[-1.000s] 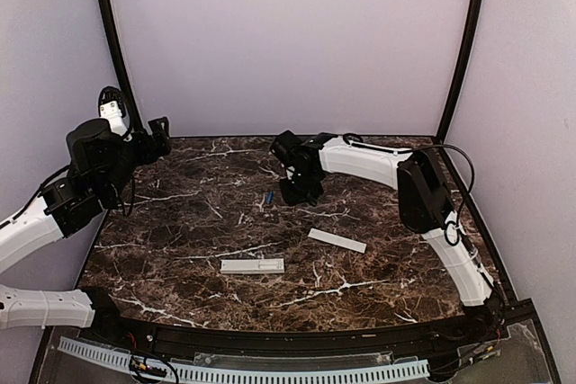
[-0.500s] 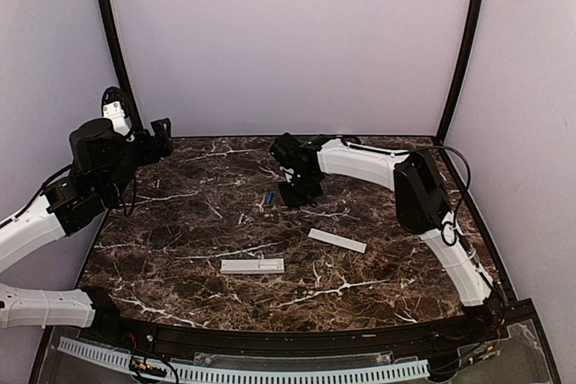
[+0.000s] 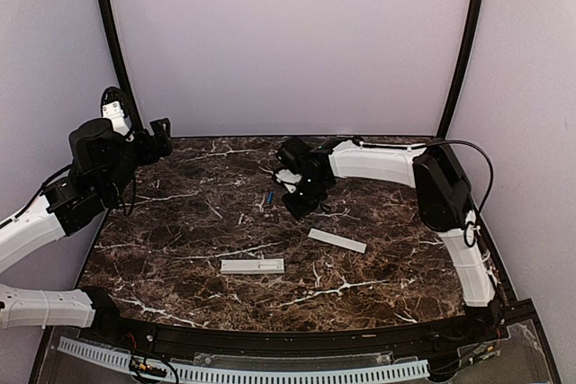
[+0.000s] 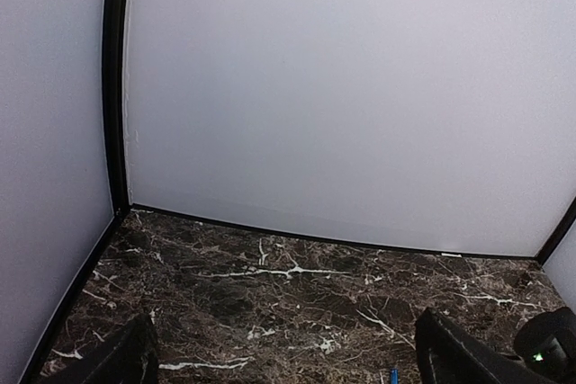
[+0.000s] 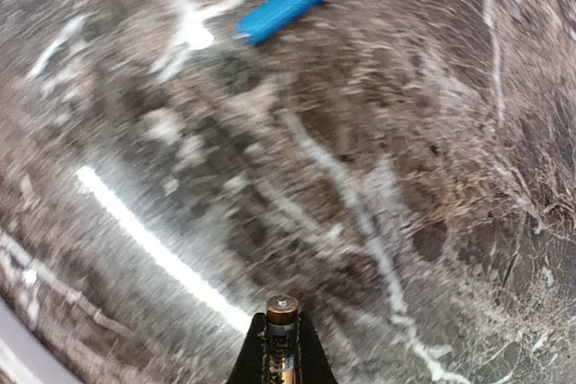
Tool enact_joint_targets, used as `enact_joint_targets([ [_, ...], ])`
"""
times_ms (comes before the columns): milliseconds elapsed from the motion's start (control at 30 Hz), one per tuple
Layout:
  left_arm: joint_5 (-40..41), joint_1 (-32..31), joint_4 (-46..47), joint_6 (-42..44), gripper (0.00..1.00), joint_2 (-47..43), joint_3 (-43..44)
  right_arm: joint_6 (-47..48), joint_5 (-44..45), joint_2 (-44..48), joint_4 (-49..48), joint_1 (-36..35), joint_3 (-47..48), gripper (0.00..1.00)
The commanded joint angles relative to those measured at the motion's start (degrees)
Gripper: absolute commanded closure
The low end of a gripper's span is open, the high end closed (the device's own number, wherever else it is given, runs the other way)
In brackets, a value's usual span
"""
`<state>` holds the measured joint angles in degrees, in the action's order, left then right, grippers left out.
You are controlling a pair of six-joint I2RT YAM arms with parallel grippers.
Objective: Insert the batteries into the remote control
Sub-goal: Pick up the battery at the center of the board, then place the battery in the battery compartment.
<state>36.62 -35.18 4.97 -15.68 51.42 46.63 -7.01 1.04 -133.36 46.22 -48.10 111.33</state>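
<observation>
Swung rightward at the elbow since a second ago, the right arm has tilted its right gripper (image 5: pixel 281 352) over the marble table (image 3: pixel 180 249), and the jaws, part open then, now pinch tight on one battery (image 5: pixel 282 312) (only its coppery end cap shows between the tips). Nearest the bases the remote control (image 3: pixel 252 265) lies flat, a loose white strip (image 3: pixel 337 240) just beyond to its right, then the second battery (image 3: pixel 268 197), blue, lying alone just left of the right gripper. Far left, the left gripper (image 3: pixel 155 139) hangs above the table's back corner, jaws spread wide, holding nothing.
</observation>
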Motion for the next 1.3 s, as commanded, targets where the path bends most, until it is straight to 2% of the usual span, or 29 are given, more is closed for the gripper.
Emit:
enact_joint_targets([
  [0,-0.22,0.44,-1.04,-0.67,0.01,-0.52,-1.10,14.56,-9.40,11.39,-8.09,-4.65,-7.79,1.00],
  [167,-0.73,0.63,-0.87,-0.94,0.01,0.42,-0.70,19.68,-15.42,16.29,-9.00,-9.68,-12.54,1.00],
  [400,-1.19,0.72,-0.95,-1.00,0.01,1.47,0.02,25.29,-10.70,15.20,-7.37,-16.09,-12.76,1.00],
  [733,-1.62,0.73,-4.30,-4.66,0.01,1.15,-2.14,28.84,-9.03,13.76,-6.35,-16.91,-12.57,1.00],
  [1267,-6.00,0.93,2.03,-4.62,0.01,6.94,-6.08,31.44,-2.55,9.53,-7.31,-18.44,-13.58,1.00],
])
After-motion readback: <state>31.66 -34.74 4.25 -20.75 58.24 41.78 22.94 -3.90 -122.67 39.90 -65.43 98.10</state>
